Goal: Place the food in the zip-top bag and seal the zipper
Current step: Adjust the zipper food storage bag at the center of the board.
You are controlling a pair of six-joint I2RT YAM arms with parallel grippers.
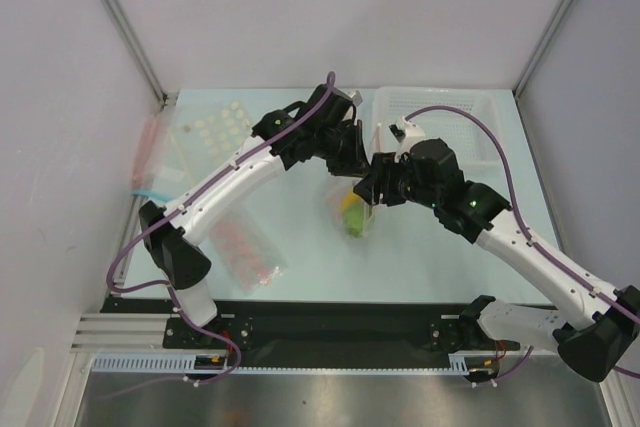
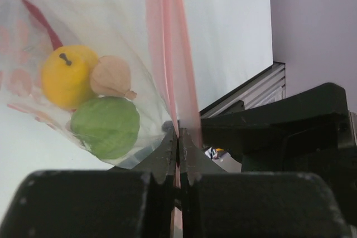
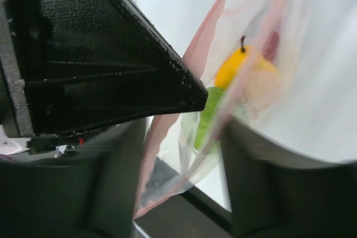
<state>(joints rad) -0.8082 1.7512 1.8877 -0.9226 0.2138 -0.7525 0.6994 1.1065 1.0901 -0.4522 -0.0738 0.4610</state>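
Note:
The zip-top bag [image 1: 352, 209] hangs above the table's middle between both grippers. Through it I see the yellow fruit [image 2: 70, 76], the beige bulb [image 2: 111, 76], the green fruit [image 2: 106, 127] and the red chili [image 2: 42, 20]. My left gripper [image 1: 350, 152] is shut on the pink-red zipper [image 2: 173, 54], pinching it at the fingertips [image 2: 178, 140]. My right gripper [image 1: 375, 187] is open, its fingers [image 3: 120, 176] wide apart around the bag's lower mouth corner [image 3: 167, 188]. There the two strips of the zipper [image 3: 195, 59] stand apart. The yellow fruit [image 3: 237, 65] and green fruit [image 3: 207, 116] show behind.
A white basket [image 1: 440, 107] stands at the back right. A packet of pale round pieces [image 1: 215, 127] lies at the back left, and a packet of pink-red pieces [image 1: 245, 247] at the front left. Another clear bag [image 1: 150, 162] leans by the left wall.

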